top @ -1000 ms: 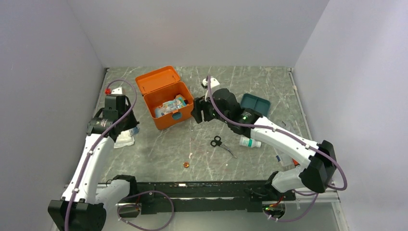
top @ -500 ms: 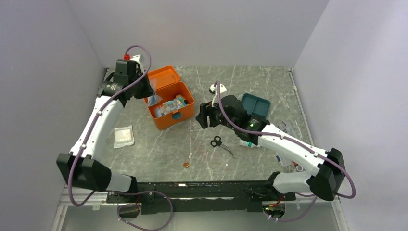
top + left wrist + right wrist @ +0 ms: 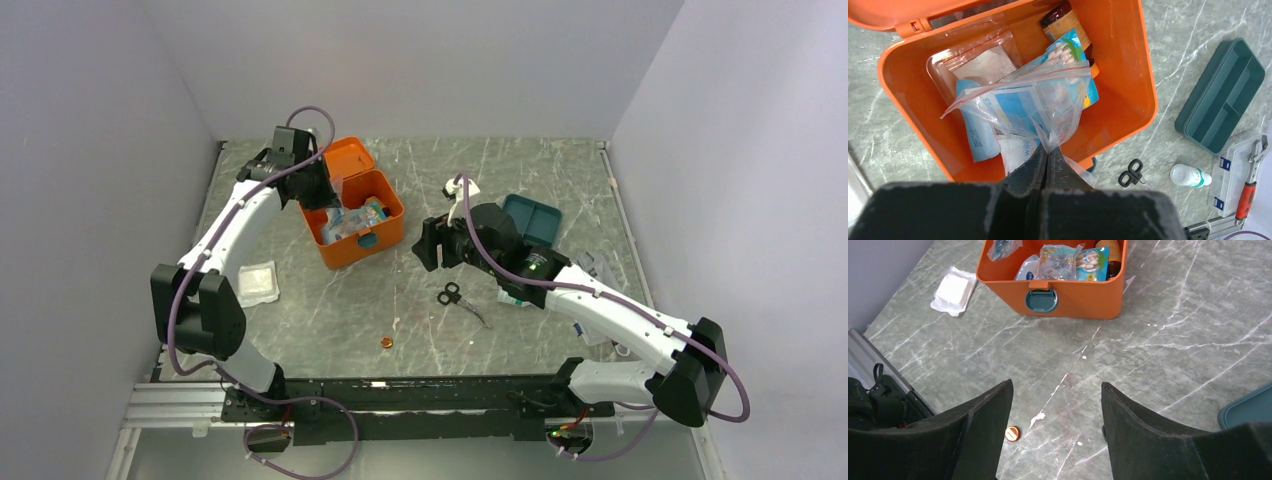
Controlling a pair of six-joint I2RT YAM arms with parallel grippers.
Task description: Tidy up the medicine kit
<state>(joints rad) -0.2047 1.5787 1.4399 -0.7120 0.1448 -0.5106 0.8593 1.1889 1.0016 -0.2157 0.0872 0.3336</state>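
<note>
Medicine kit status: partly packed, lid open and leaning back, box on the far-left part of the table.

Left gripper: fingers pressed together on the corner of a clear zip bag holding blue-and-white packets. The bag hangs over the open compartment, its lower part still above the contents. Not yet released.

Already inside: brown bottle at the far wall, a swab packet, a 2nd zip bag with a pale pad, and a wipes packet.

Right gripper: jaws apart, nothing between them, hovering over bare table just in front of the kit's teal latch.

Left outside: white gauze packet left of the kit, scissors, white bottle, small round orange cap, teal divided tray, and a clear case with a red-handled tool.

Judgement: roughly half done; at least 4 loose items remain, then tray placement and lid closing.

Pose: left arm rises from its base, bends at the elbow on the left side, forearm reaching far over the kit, wrist pointing down. Right arm stretches diagonally from its base toward centre, wrist angled at the kit front.
</note>
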